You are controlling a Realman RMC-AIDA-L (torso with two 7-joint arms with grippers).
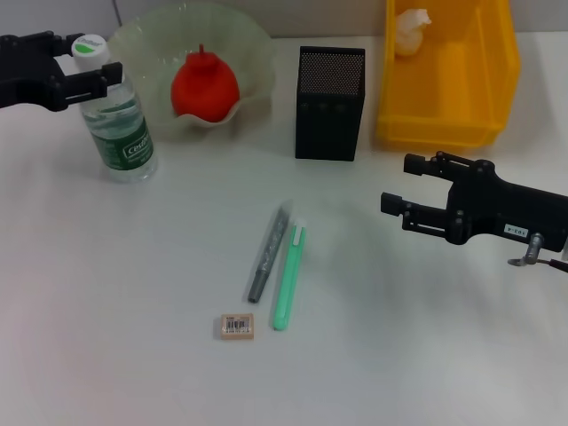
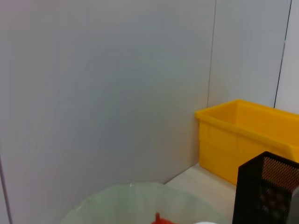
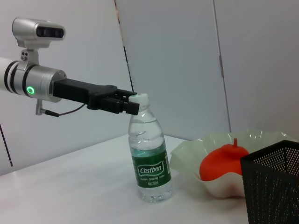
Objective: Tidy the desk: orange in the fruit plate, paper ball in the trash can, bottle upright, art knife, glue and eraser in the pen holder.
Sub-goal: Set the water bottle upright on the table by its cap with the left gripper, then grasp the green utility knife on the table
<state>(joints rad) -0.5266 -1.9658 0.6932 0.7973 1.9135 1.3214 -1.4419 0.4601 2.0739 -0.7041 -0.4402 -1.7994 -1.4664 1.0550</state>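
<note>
The bottle (image 1: 122,129) stands upright at the desk's (image 1: 133,284) far left, and my left gripper (image 1: 96,60) is opening around its cap; the right wrist view shows the same gripper at the bottle (image 3: 150,163). The orange (image 1: 206,86) lies in the fruit plate (image 1: 142,44). The paper ball (image 1: 413,31) lies in the trash can (image 1: 448,124). A grey pen-shaped tool (image 1: 269,251), a green one (image 1: 288,277) and the eraser (image 1: 237,326) lie mid-desk; I cannot tell which is the art knife and which the glue. My right gripper (image 1: 399,184) hovers open at the right, holding nothing.
The pen holder (image 1: 329,103) stands between the fruit plate and the trash can at the back. A pale wall runs close behind them.
</note>
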